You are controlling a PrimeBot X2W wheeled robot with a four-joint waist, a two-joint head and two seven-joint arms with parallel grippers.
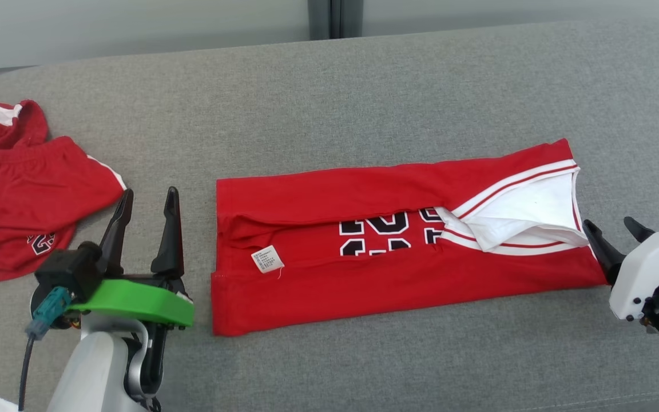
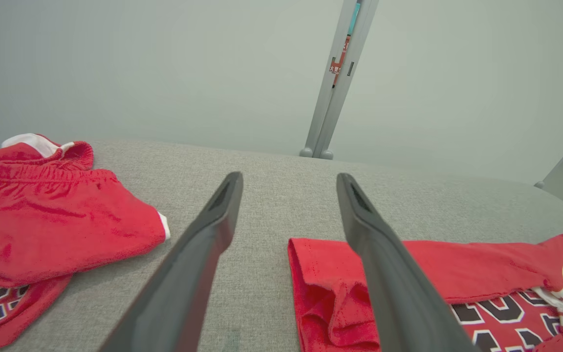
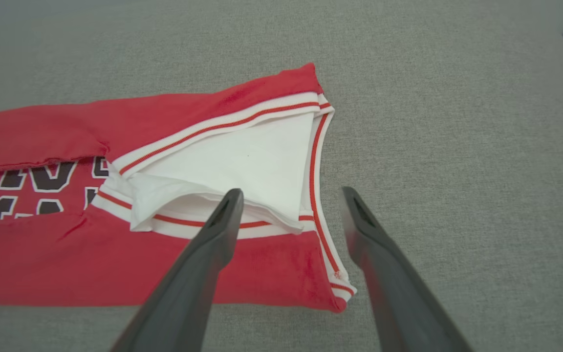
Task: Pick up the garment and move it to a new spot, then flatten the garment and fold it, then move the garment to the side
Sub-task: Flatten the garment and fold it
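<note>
Table [image 1: 364, 86], grey cloth-covered, carries everything in the head view.

Jersey [image 1: 364, 286], red, lies near the middle of the table as a long flat band. Both long edges are turned in over the centre, so the black-and-white lettering shows through a narrow gap between the flaps. The white-trimmed opening and white lining sit at the right end, a little rumpled where the flaps meet.

Shorts [image 1: 26, 183], red and crumpled, sit at the far left, well apart from the jersey. I take them as not part of this fold.

Left fingers [image 1: 170, 209] are spread wide and hold nothing, standing just beside the jersey's left end. Right fingers [image 1: 595, 236] are likewise spread wide and empty, at the right end by the trim. In the right wrist view one finger hangs over the trim; it does not touch.

Label [image 1: 267, 258], white, lies exposed on the left part.

My judgement: relocation, flattening and the lengthwise folds look done. Left to do: the crosswise fold, then moving it aside.
</note>
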